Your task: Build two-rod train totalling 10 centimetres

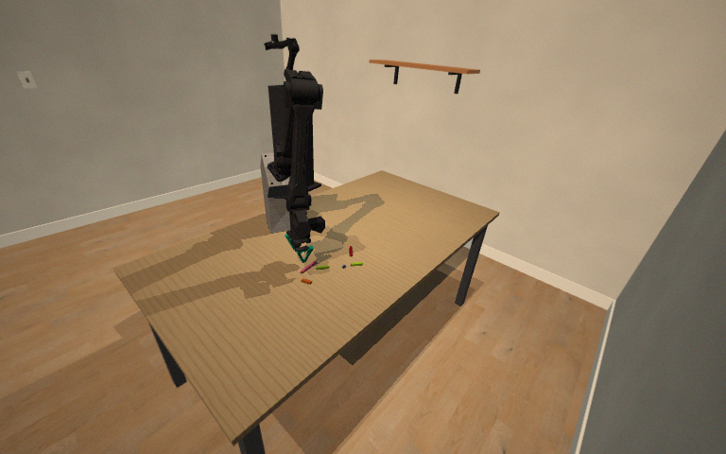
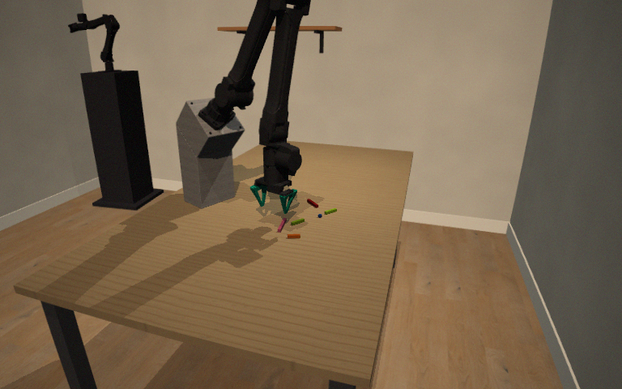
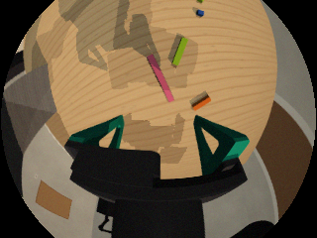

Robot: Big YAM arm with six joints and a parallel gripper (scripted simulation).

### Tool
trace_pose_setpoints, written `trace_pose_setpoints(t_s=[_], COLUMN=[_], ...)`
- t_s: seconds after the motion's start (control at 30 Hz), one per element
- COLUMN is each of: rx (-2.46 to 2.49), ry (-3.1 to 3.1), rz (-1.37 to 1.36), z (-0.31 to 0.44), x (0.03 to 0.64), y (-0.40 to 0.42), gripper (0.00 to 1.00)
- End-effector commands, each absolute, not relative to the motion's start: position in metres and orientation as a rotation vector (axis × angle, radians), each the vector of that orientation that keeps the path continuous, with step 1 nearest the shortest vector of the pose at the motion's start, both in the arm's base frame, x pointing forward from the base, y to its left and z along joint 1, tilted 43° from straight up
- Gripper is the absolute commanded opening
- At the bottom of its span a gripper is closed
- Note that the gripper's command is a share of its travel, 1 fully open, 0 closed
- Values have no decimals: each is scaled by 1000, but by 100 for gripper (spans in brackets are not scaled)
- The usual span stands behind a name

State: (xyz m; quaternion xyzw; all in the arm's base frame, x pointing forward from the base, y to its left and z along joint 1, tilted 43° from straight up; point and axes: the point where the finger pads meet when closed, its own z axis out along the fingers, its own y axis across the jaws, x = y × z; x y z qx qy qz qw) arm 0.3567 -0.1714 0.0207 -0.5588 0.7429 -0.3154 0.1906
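My gripper [image 1: 300, 253] [image 2: 274, 209] [image 3: 158, 119] is open and empty above the table, on the arm-base side of the rods. A long pink rod [image 1: 308, 267] [image 2: 282, 224] [image 3: 160, 79] lies nearest it. A lime rod [image 1: 321, 267] [image 2: 297, 221] [image 3: 179, 52] lies beside the pink one, at an angle and apart. A tiny blue rod [image 1: 344, 266] [image 2: 319, 215] [image 3: 200, 13] lies apart, near a second lime rod [image 1: 356, 264] [image 2: 330, 211], which the wrist view cuts off. The rods lie flat.
An orange rod [image 1: 305, 281] [image 2: 293, 236] [image 3: 201, 102] lies off the pink rod's end. A red rod [image 1: 350, 251] [image 2: 312, 203] lies towards the far side. The wooden table [image 1: 214, 342] [image 2: 274, 293] carries them all. The grey arm base [image 2: 206, 169] stands at its edge.
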Motion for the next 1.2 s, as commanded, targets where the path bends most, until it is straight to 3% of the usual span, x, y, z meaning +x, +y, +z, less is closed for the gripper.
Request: trace_pose_setpoints(t_s=[0.0, 0.7, 1.17], rx=[-1429, -954, -969], ry=[2151, 2311, 2314], rz=[-865, -722, -705], z=[30, 51, 44], x=[359, 372, 371], y=[-179, -197, -191], gripper=[100, 100, 100])
